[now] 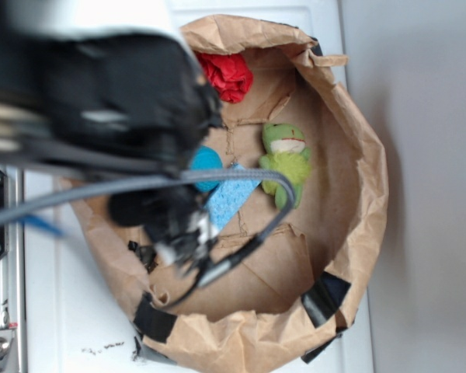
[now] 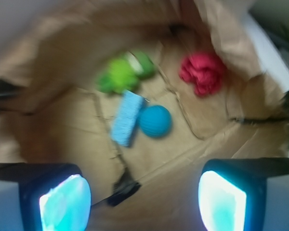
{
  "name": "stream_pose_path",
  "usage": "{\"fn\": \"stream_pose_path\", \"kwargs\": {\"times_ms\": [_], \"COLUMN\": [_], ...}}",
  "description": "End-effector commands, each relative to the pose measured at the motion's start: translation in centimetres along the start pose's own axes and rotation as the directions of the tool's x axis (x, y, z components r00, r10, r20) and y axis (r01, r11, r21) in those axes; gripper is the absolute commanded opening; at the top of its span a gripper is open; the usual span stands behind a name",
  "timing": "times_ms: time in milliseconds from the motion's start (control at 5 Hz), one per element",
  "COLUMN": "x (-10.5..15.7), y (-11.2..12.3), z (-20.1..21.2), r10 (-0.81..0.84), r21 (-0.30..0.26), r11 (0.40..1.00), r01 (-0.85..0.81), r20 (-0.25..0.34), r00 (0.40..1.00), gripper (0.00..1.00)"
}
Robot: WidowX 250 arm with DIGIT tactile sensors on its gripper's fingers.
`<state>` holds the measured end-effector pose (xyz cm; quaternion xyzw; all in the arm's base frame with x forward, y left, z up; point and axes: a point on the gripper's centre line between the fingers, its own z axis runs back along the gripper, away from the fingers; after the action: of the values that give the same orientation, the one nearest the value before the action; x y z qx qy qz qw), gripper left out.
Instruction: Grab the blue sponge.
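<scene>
**A:** Where is the blue sponge?

**B:** On the floor of the brown paper bag, roughly in the middle. In the exterior view it lies flat and slanted, partly covered by the grey cable that loops across it. Its speckled light-blue face shows clearly.

**A:** What sits around it?

**B:** The teal ball is just beside it on the left, so close they seem to touch, though the arm hides part of the ball. The green frog toy lies to the right of the sponge's upper end, very near it. The red cloth is bunched against the bag's far wall, well apart from the sponge.

**A:** And from the wrist camera?

**B:** The picture is blurred. The sponge lies as a long pale strip with the ball right against its right side, the frog just beyond its far end, and the red cloth off to the far right.

**A:** The gripper?

**B:** Its two fingers stand wide apart at the near edge of the wrist view, nothing between them but bare bag floor. It hangs above the bag, apart from the sponge, which lies farther in than the fingertips.

**A:** In the exterior view?

**B:** The black arm fills the left, out of focus.
</scene>
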<state>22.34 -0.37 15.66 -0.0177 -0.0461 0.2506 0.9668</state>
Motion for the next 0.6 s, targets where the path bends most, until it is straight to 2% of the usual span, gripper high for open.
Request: {"fn": "stream_pose_path", "kwargs": {"times_ms": [0, 200, 400], "x": [1.1, 1.2, 1.6], "y": [0.0, -1.2, -2.7], "z": [-5.0, -7.1, -7.7], "r10": [0.067, 0.133, 0.292], "r21": [0.048, 0.048, 0.045], "r11": [0.996, 0.989, 0.954], "r01": [-0.072, -0.137, -0.295], "r20": [0.100, 0.080, 0.061], "r00": [0.993, 0.988, 0.954], "gripper": [1.00, 1.00, 1.00]}}
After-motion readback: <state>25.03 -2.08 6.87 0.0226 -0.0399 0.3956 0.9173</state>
